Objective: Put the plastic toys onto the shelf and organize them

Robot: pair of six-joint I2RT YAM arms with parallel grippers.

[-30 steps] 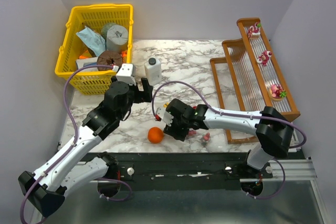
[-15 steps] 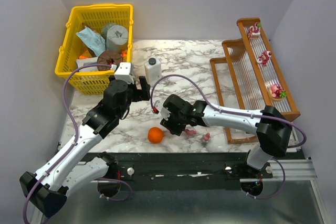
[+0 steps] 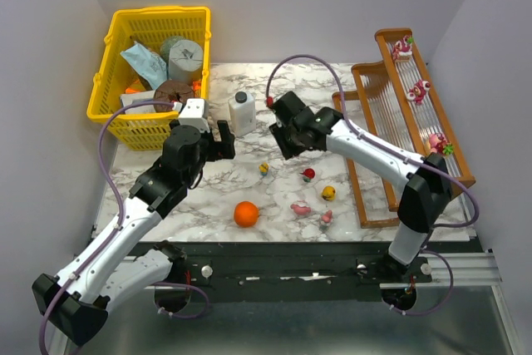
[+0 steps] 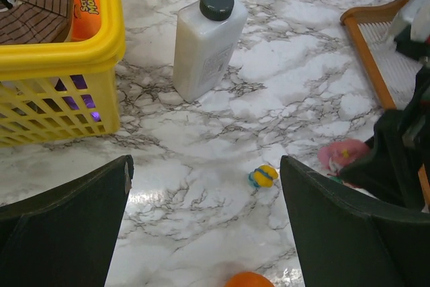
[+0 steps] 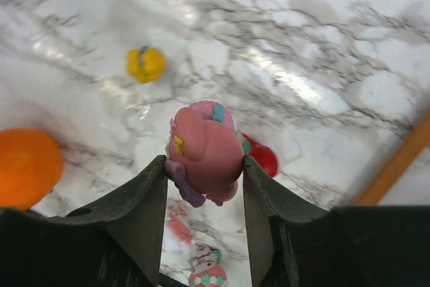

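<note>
Clamping the right gripper [image 5: 205, 173] partway shut on a pink figurine [image 5: 205, 146], holding it clear above the marble table [image 5: 322, 52]. Idling the left gripper [image 4: 205, 213] with jaws spread wide and nothing between them, hovering near the white bottle [image 4: 205, 45]. Leaving loose below a yellow toy [image 5: 146, 63], a red one [image 5: 263, 159] and the orange ball [image 5: 27, 166]. Counting three figurines [image 3: 420, 89] already on the top tier of the shelf [image 3: 391, 126]. Judging this as the carry to the shelf; next, probably needing a reach over a free spot on a tier and a gentle lowering onto the rods before releasing, lest the toy tip or roll.
</note>
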